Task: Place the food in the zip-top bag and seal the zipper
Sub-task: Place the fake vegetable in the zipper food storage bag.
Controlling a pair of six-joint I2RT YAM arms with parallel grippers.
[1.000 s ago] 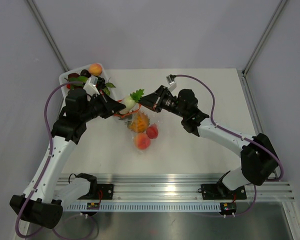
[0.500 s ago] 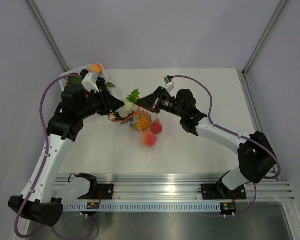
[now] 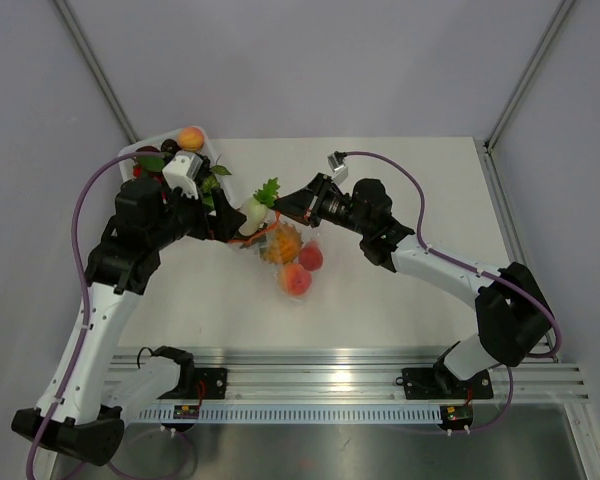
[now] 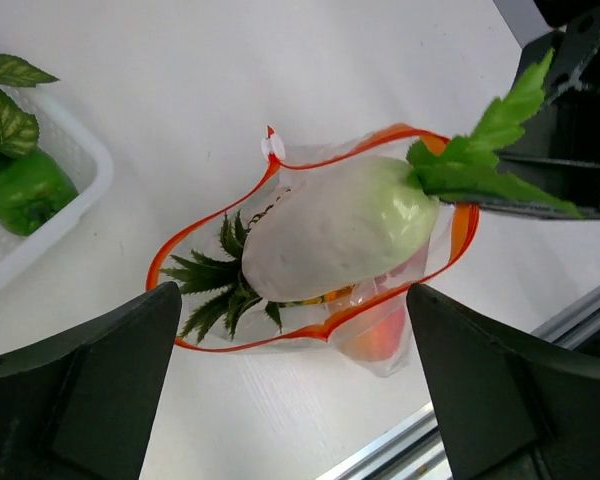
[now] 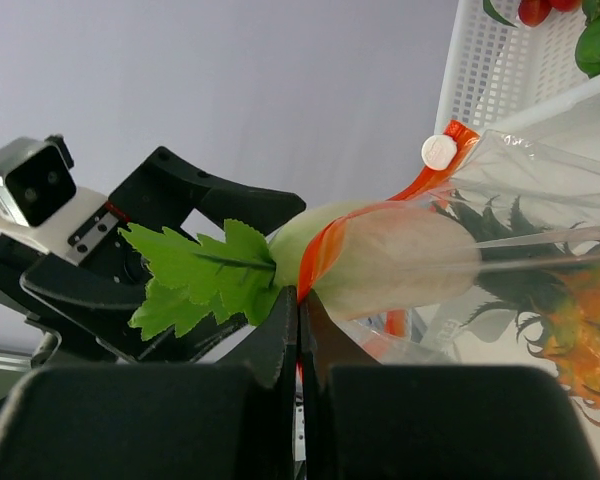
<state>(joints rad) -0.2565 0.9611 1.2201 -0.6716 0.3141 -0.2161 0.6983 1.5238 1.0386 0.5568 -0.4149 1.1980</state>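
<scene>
The zip-top bag (image 3: 290,262) hangs mouth-up from my right gripper (image 3: 286,204), which is shut on its red zipper (image 5: 325,255) strip. In the right wrist view the right gripper (image 5: 300,305) pinches that strip just beside the radish's leaves (image 5: 205,275). A white radish (image 4: 340,225) lies half inside the open mouth. Inside are a pineapple (image 4: 220,275), a peach (image 3: 297,280) and a red fruit (image 3: 311,257). My left gripper (image 4: 295,400) is open just left of the mouth with nothing between its fingers (image 4: 80,390). From above, the left gripper (image 3: 218,215) is a little clear of the radish (image 3: 254,209).
A white tray (image 3: 128,156) at the back left holds more toy food, among them a peach (image 3: 190,138) and a green pepper (image 4: 20,190). The tray's wall (image 5: 510,70) stands close behind the bag. The aluminium rail (image 3: 360,380) runs along the near edge.
My left gripper has opened, let go of the bag's rim and drawn back to the left. The radish now rests in the bag's mouth. The bag has shifted slightly right.
</scene>
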